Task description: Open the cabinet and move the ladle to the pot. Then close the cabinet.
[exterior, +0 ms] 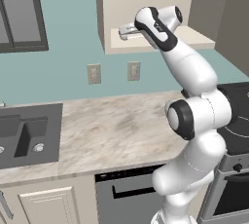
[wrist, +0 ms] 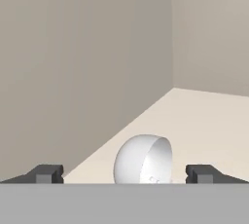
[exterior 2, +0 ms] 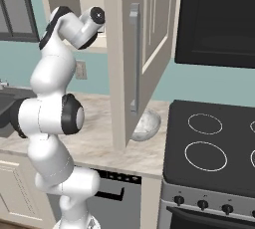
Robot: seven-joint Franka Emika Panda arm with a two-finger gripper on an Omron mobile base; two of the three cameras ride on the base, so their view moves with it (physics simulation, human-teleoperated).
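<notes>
Inside the cabinet [wrist: 87, 72], ladle [wrist: 142, 159] between open pincer [wrist: 124, 174] fingers.

My arm [exterior: 194, 116] is glossy white with dark grey joints. The cabinet [exterior 2: 144, 34] is beige inside and out, its handle [exterior 2: 134, 56] silver. The ladle [wrist: 143, 159] scoop is whitish-silver, between my dark grey fingertips [wrist: 46, 173]. The wall [exterior: 68, 47] is pale teal (outlets [exterior: 94, 73] beige). The counter [exterior: 112, 130] is tan-veined marble, the sink [exterior: 24, 133] dark grey, the stove [exterior 2: 214, 143] black with white burner rings, the bowl [exterior 2: 147, 125] speckled grey-white.

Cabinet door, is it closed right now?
No, the cabinet door is swung wide open, with the gripper reaching inside toward the ladle.
</notes>
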